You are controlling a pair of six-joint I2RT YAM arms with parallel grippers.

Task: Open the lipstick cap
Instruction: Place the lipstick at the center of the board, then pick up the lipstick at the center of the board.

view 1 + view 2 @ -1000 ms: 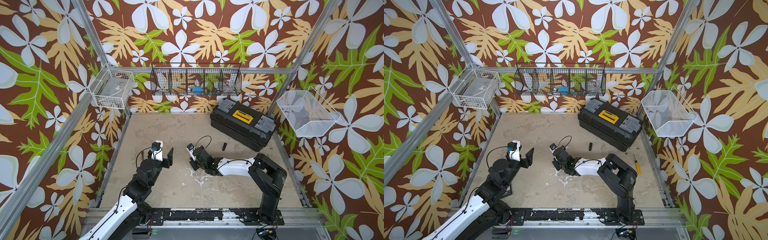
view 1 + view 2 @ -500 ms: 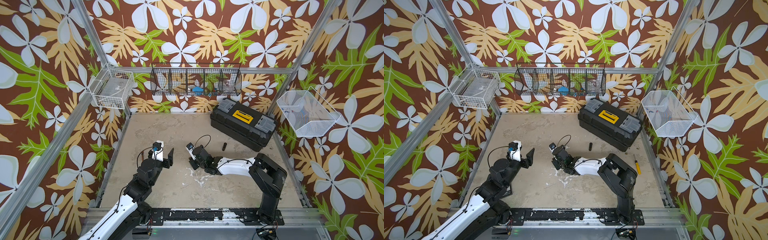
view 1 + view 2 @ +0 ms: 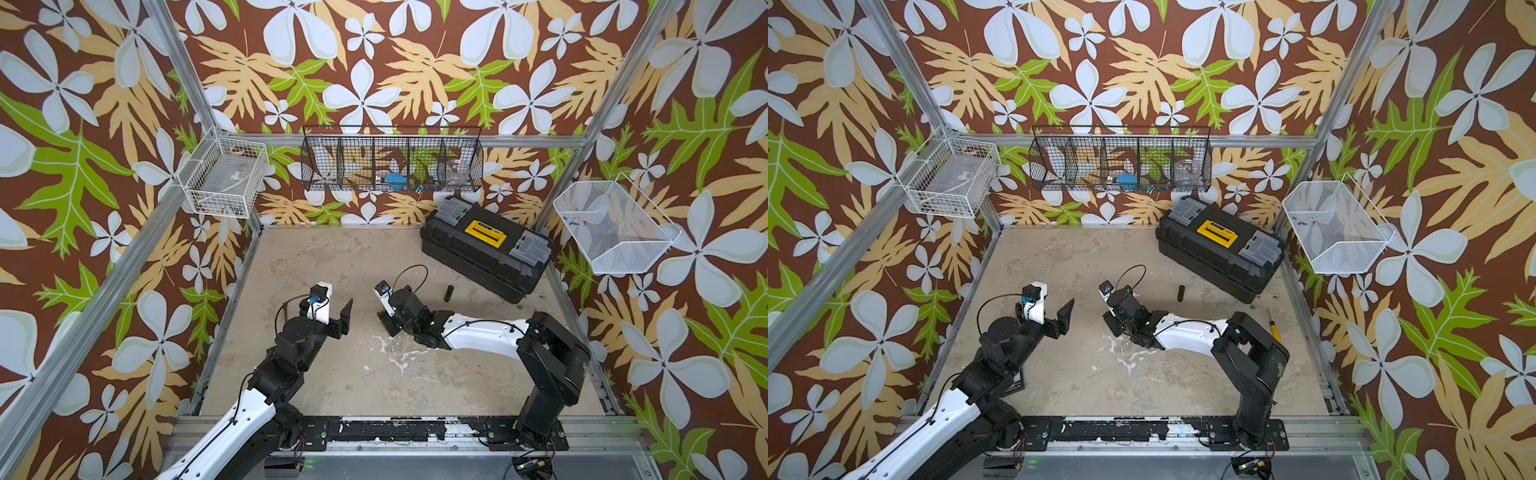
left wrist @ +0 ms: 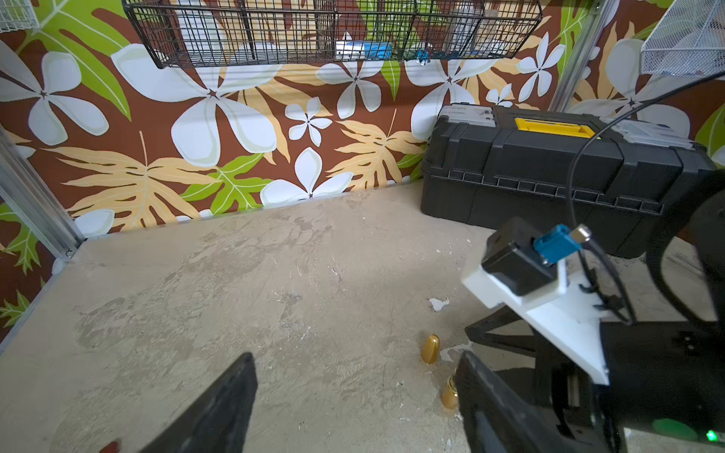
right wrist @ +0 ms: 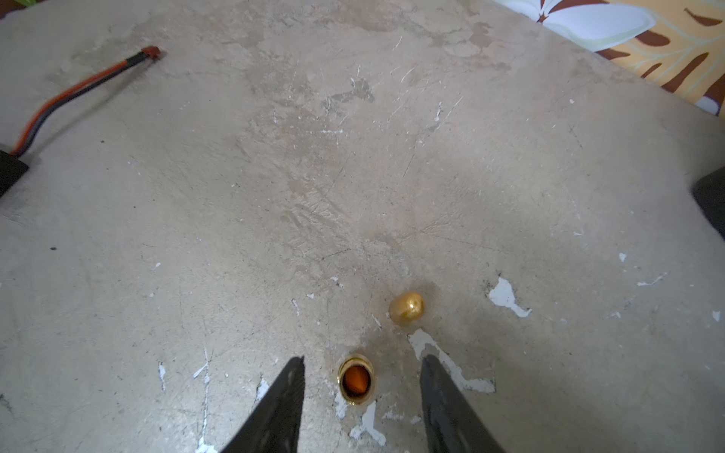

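Observation:
In the right wrist view the gold lipstick tube (image 5: 356,379) stands upright on the floor, its top uncovered and the orange-red stick showing inside. It sits between the tips of my right gripper (image 5: 363,357), which is open and not touching it. The rounded gold cap (image 5: 407,308) stands apart, a little beyond the tube. From the left wrist view the cap (image 4: 430,348) is plain and the tube (image 4: 449,392) is half hidden behind one finger. My left gripper (image 4: 355,357) is open and empty, off to the side. In both top views the right gripper (image 3: 387,327) covers the lipstick.
A black toolbox (image 3: 486,249) with a yellow latch lies at the back right. A small dark cylinder (image 3: 448,293) stands in front of it. A yellow-handled tool (image 3: 1274,330) lies by the right arm. A red and black cable (image 5: 78,90) trails on the concrete floor (image 3: 332,257).
My right gripper has opened and let go of the lipstick tube. My left gripper has opened wider. My left arm has barely shifted, but my right gripper has risen a little.

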